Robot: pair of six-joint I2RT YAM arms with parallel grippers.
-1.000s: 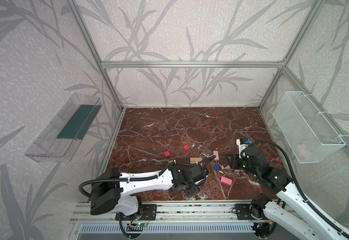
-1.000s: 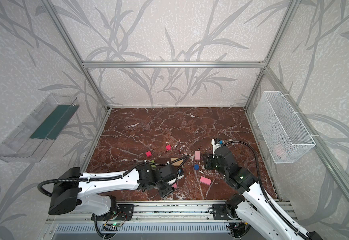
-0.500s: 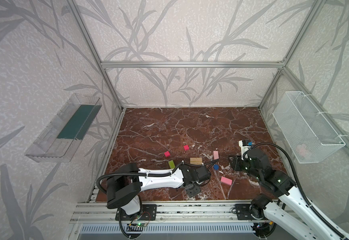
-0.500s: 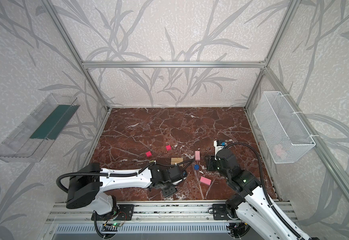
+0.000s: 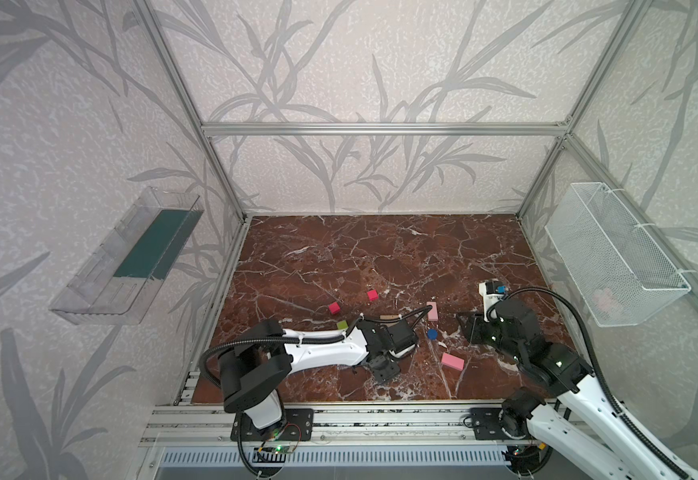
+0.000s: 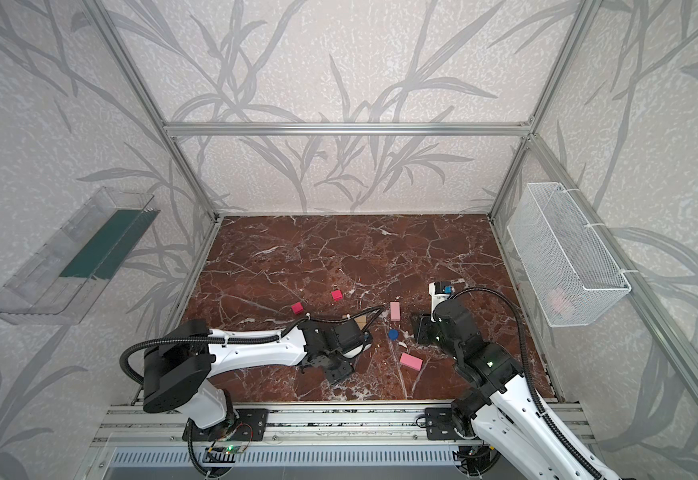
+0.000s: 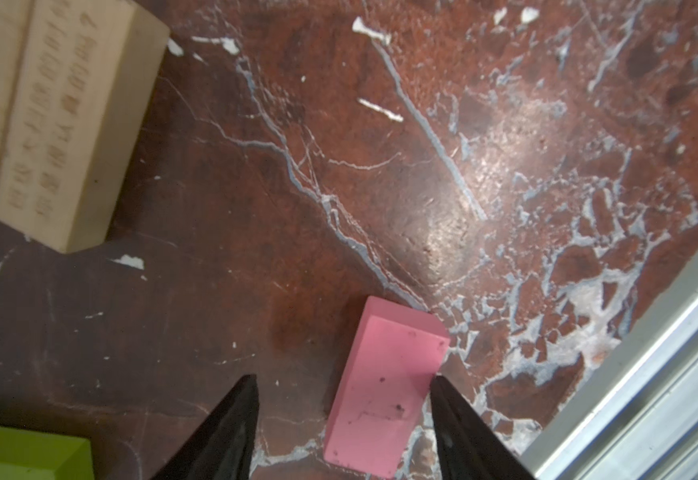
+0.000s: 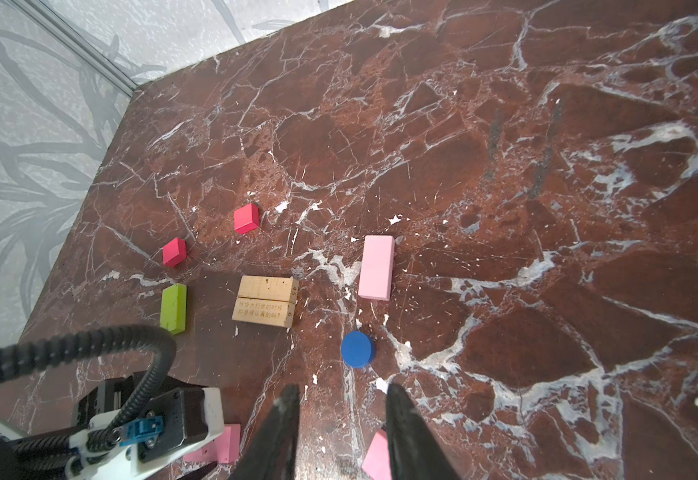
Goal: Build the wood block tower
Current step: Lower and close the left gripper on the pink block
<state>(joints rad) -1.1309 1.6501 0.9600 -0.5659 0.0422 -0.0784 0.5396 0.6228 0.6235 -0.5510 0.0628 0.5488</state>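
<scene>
Presently, nearest the front rail (image 7: 650, 353): left gripper (image 7: 343, 376), fingers wide, empty, straddling a pink bar (image 7: 384, 386) off-centre; closing could skew or flick it. Right gripper (image 8: 342, 387), part open, empty, over bare table (image 8: 505, 208). Beyond: blue disc (image 8: 358, 349); tan bars (image 8: 265, 306) side by side, nothing stacked on them; a crooked pink layer would likely topple what follows. Farthest: red cubes (image 8: 246, 218).

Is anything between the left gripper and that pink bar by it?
Nothing visible. The left gripper is open, and the pink bar lies flat right at its tips on the bare marble tabletop. The lime-green bar sits off to one side.
</scene>
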